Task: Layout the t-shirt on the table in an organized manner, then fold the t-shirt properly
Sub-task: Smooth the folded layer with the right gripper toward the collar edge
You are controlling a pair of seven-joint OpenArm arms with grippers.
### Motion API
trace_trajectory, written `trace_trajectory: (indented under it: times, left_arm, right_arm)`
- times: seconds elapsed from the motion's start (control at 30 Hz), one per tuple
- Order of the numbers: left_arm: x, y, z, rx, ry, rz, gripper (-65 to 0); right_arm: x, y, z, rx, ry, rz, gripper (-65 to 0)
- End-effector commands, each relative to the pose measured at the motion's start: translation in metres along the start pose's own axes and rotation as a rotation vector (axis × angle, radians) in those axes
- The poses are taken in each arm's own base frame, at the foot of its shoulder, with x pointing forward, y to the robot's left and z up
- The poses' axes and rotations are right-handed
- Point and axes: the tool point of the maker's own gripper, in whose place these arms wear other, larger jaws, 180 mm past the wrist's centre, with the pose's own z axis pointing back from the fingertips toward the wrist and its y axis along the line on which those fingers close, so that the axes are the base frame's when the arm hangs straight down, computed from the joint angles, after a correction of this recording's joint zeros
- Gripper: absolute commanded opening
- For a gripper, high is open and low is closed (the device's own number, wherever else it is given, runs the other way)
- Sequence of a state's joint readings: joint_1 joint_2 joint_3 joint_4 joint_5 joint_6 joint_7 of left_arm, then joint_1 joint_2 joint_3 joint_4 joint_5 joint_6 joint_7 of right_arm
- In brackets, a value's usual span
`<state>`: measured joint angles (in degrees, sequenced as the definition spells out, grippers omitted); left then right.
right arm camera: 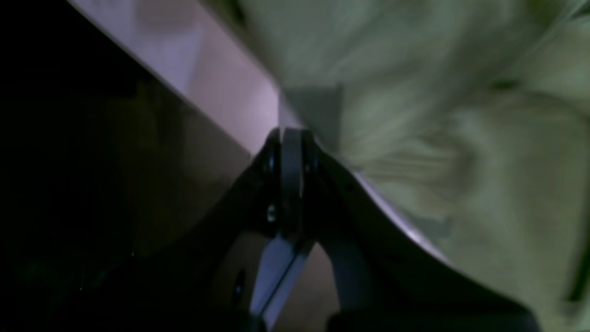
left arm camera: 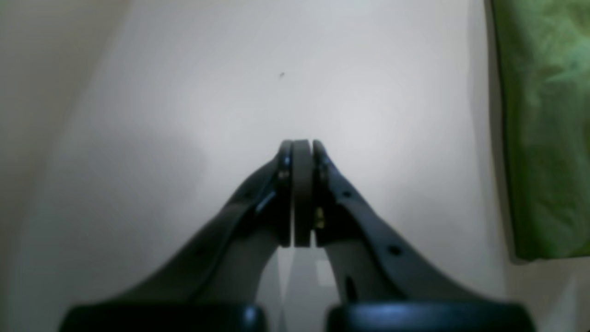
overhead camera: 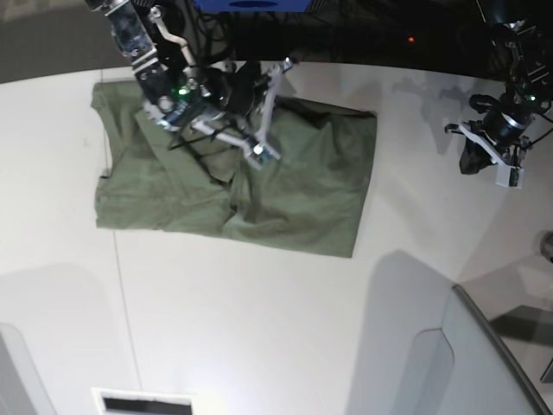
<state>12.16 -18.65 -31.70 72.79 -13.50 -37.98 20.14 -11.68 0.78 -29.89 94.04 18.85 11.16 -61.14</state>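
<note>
Both grippers are clenched on nothing: left gripper (left arm camera: 302,147) (over bare table (left arm camera: 184,115)), right gripper (right arm camera: 290,133). We fear the right one may drag the t-shirt (overhead camera: 294,194) crooked.

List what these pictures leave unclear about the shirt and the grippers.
- Right gripper: shut, but motion blur in the right wrist view hides whether cloth is pinched.
- Base view: the right arm covers the t-shirt's top middle, so collar and grip point are hidden.
- Left wrist view: frame edge cuts off most of the shirt; left gripper shut over bare table.
</note>
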Motion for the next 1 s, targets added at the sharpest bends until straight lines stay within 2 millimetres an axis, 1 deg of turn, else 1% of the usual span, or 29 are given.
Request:
trace_trajectory:
  times: [0.0, 0.07, 0.13, 0.27, 0.5, 0.57, 0.63, 0.67, 0.8, 0.97]
  left_arm:
    - [0.021, 0.011, 0.003, 0.013, -0.052, -0.023, -65.0]
    - [0.023, 0.012, 0.003, 0.017, -0.055, -0.024, -65.0]
    - [0.023, 0.012, 0.003, 0.017, -0.055, -0.024, -65.0]
    - [0.024, 0.012, 0.002, 0.018, -0.056, -0.023, -65.0]
    - [0.024, 0.012, 0.002, 0.018, -0.056, -0.023, -65.0]
    - [0.020, 0.013, 0.002, 0.018, -0.048, -0.016, -65.0]
    - [0.012, 0.014, 0.001, 0.019, -0.032, 0.001, -65.0]
    - [0.007, 0.014, 0.000, 0.019, -0.023, 0.009, -65.0]
    - [-0.002, 0.016, -0.001, 0.020, -0.005, 0.028, -65.0]
    - [-0.004, 0.016, -0.001, 0.020, -0.001, 0.033, -65.0]
  right_arm:
    - [0.013, 0.003, 0.000, 0.012, -0.031, 0.015, -64.8]
    - [0.009, 0.003, -0.008, 0.016, -0.002, 0.029, -64.8]
    - [0.009, 0.003, -0.013, 0.018, -0.003, 0.032, -64.8]
    - [0.002, -0.002, -0.023, 0.017, 0.014, 0.014, -64.8]
    - [0.002, -0.007, -0.025, 0.001, -0.004, -0.024, -65.0]
    - [0.002, -0.016, -0.024, -0.034, -0.007, -0.064, -65.0]
    - [0.000, -0.029, -0.022, -0.079, -0.024, -0.105, -65.0]
    - [0.002, -0.033, -0.021, -0.091, -0.038, -0.117, -65.0]
    - [-0.002, -0.060, -0.015, -0.164, -0.054, -0.141, -65.0]
    - [-0.009, -0.081, -0.007, -0.245, -0.051, -0.216, -65.0]
